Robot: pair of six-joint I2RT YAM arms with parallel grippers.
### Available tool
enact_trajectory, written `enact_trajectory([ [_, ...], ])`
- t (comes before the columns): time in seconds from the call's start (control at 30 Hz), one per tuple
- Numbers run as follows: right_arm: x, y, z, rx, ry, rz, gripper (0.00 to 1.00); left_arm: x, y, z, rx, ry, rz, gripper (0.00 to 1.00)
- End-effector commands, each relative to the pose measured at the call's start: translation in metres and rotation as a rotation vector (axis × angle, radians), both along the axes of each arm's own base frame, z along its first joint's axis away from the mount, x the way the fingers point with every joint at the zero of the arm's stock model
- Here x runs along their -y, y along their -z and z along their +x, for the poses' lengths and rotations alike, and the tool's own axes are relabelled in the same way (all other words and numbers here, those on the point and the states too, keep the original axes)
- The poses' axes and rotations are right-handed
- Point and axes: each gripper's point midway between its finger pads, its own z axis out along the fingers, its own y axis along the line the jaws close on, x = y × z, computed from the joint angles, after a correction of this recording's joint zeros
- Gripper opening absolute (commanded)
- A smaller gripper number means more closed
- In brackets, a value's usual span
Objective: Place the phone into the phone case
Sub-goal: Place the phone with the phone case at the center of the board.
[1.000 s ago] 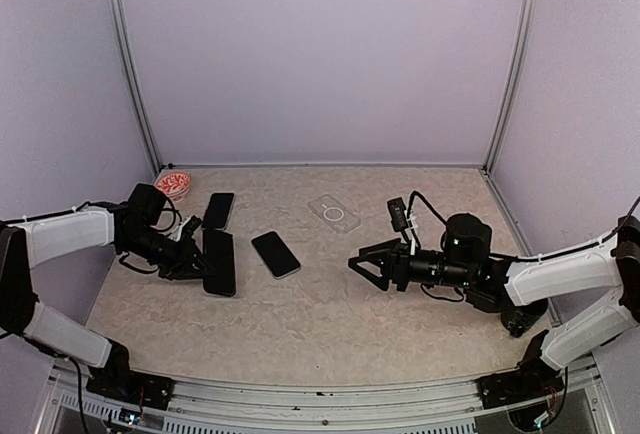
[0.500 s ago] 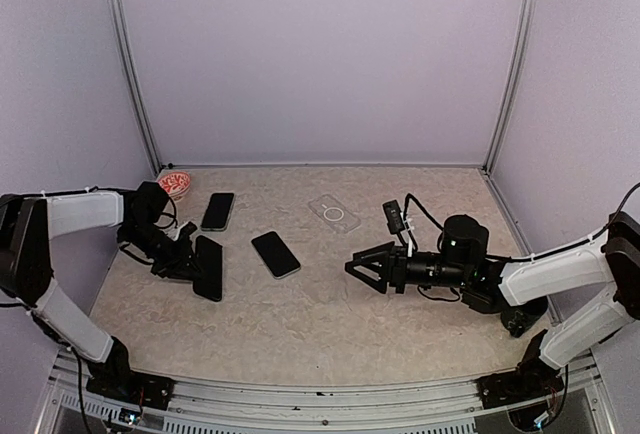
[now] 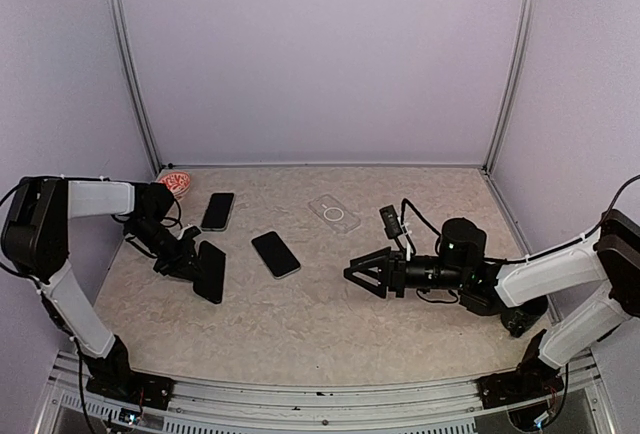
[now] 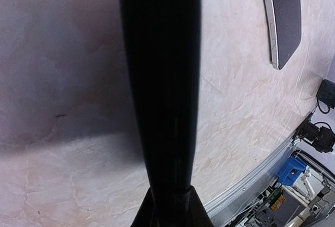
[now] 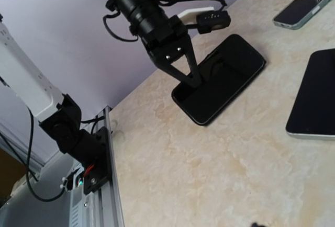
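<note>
My left gripper (image 3: 190,259) is shut on a black slab (image 3: 210,272) the size of a phone, tilted up on the table's left side; whether it is a phone or a case I cannot tell. In the left wrist view the slab's dark edge (image 4: 162,80) fills the middle above the gripper (image 4: 168,193). The right wrist view shows that gripper (image 5: 183,72) clamped on the slab's (image 5: 222,78) long side. A dark phone (image 3: 275,254) lies flat mid-table, another phone (image 3: 218,211) behind it. The clear phone case (image 3: 335,214) lies farther back. My right gripper (image 3: 352,272) hovers open and holds nothing, pointing left.
A small red bowl (image 3: 174,185) sits at the back left corner. The metal frame rail (image 3: 320,394) runs along the near edge. Purple walls close in the back and both sides. The nearer phone (image 4: 285,18) shows its silver edge in the left wrist view.
The left gripper has drawn the black slab slightly left and nearer. The right gripper has crept a little to the left, still open.
</note>
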Motion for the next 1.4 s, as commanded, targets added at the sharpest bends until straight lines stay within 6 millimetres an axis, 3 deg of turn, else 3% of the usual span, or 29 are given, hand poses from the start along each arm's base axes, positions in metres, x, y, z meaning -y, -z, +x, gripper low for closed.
enact_trajectory([
  [0.0,0.000,-0.003,-0.001,0.005,-0.011,0.020,0.66,-0.017,0.019,0.012,0.021,0.005,0.086,0.06],
  [0.6,-0.002,0.000,-0.001,-0.006,-0.024,0.016,0.66,-0.055,0.013,0.044,0.074,-0.063,0.190,0.16],
  [0.8,-0.003,0.000,-0.002,-0.012,-0.029,0.016,0.66,-0.057,0.013,0.047,0.086,-0.068,0.200,0.24],
  [1.37,-0.002,0.000,-0.002,-0.009,-0.026,0.009,0.66,-0.060,0.023,0.046,0.084,-0.070,0.217,0.29],
])
